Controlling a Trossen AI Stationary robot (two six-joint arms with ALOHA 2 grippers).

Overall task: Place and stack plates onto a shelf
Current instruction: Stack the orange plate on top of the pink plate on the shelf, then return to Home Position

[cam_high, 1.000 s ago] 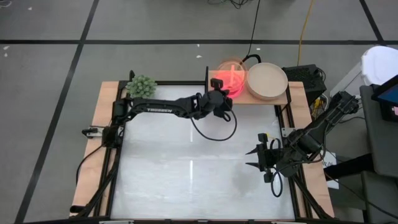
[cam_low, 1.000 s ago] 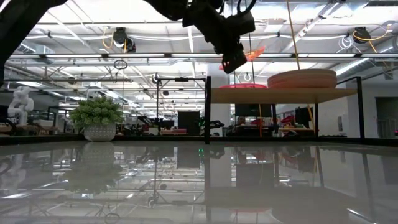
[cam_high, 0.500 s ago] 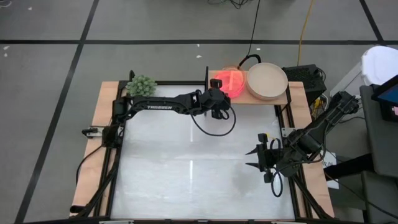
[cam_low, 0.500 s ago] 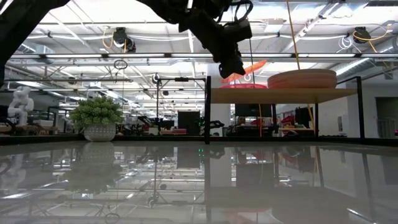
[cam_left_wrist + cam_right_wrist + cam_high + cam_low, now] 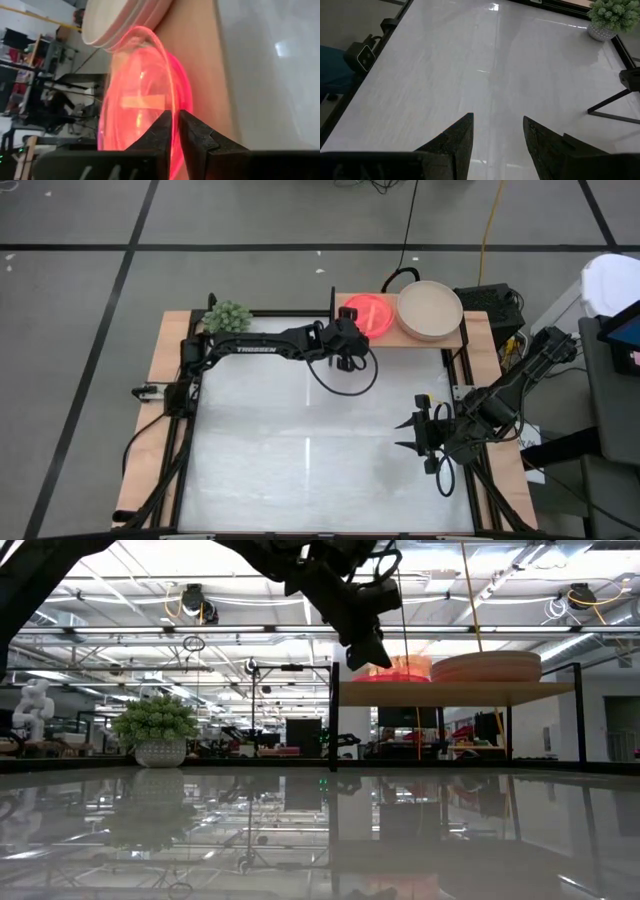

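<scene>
While my left gripper (image 5: pixel 176 131) hangs at the front edge of the shelf (image 5: pixel 455 340), its fingers are pinched close on the rim of a glossy orange plate (image 5: pixel 368 311). The gap between them is a sliver, so I can't tell whether they grip or have begun to let go. That plate sits over the shelf's left end, on another plate of a pinker red (image 5: pixel 182 87); in the low view it looks a touch tilted, not quite settled flat.

On the shelf's right end sits a stack of larger plates (image 5: pixel 430 309), the top one matte beige, round and shallow with a soft raised rim. From the wrist view I see at least two pale rims layered there; the exact count I can't make out.

As I judge it, the job is nearly done: the white tabletop (image 5: pixel 300 450) shows no plate lying loose, so all that I can see is on the shelf. What remains is to free this last plate and draw the arm back.

The shelf is a light-wood board on thin black uprights, smooth and flat. The tabletop is shiny enough to mirror the room. My right gripper (image 5: pixel 495 132) waits over the table's right side, fingers partly open, holding nothing. A small leafy plant (image 5: pixel 227 317) stands at the far left corner.
</scene>
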